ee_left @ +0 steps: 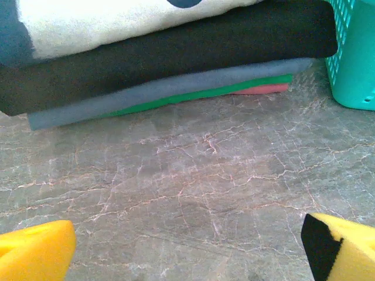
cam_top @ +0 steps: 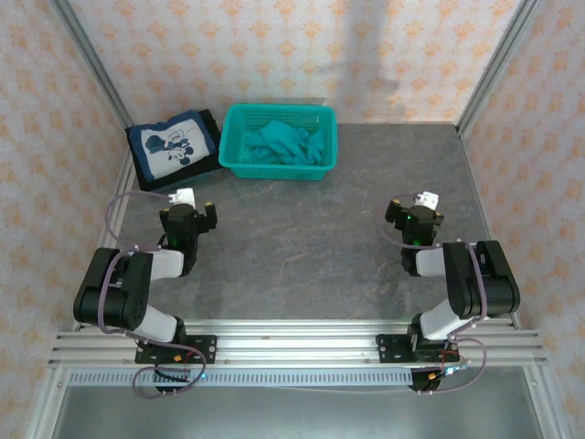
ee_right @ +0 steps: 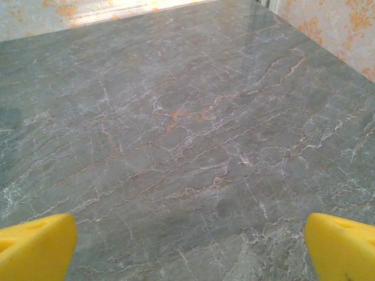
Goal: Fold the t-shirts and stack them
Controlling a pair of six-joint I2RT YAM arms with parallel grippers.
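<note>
Far-left corner of the tabletop: stack of folded t-shirts (ee_left: 176, 52), white-and-navy t-shirt (cam_top: 172, 146) on top. Left end effector (cam_top: 189, 215): open, empty. Far edge: basket (cam_top: 274, 171) holding a crumpled teal t-shirt (cam_top: 279, 144), judged the last left to fold. Right end effector (cam_top: 413, 215): open, empty

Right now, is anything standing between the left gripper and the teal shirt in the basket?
Only the near wall of the basket: the teal shirt lies crumpled inside, so a low reach from the open left gripper would meet the mesh. The table between them is bare, and from above nothing visible blocks it.
</note>
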